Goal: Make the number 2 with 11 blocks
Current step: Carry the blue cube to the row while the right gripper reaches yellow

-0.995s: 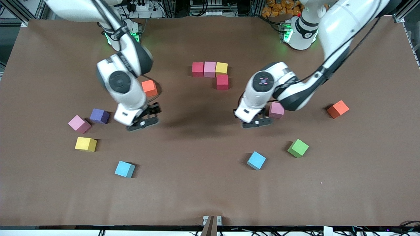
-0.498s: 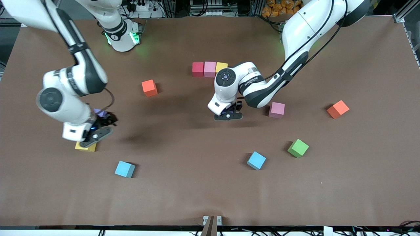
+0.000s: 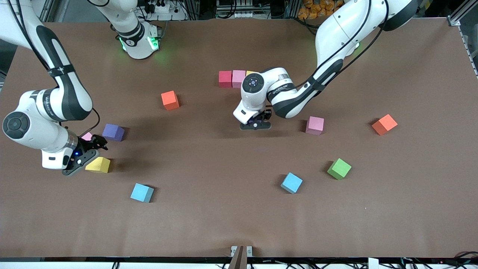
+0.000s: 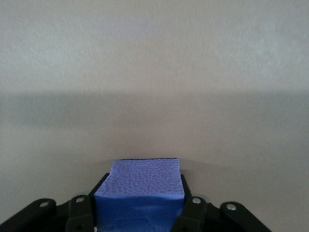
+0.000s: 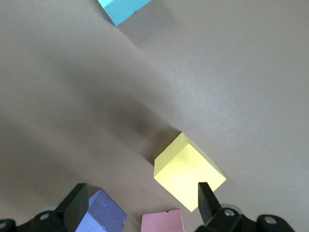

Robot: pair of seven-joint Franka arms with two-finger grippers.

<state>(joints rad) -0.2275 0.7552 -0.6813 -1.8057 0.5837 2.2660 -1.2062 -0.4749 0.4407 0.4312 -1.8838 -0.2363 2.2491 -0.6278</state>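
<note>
At mid-frame in the front view, your left gripper [image 3: 256,123] pinches a purple block [image 4: 140,186]; at the lower left edge, your right gripper [image 3: 86,151] hangs spread above the yellow block [image 3: 98,164].

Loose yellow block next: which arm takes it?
Right. The right gripper is open just beside the loose yellow block, which shows between its fingers in its wrist view. The left gripper is shut on a purple block near the started row.
</note>
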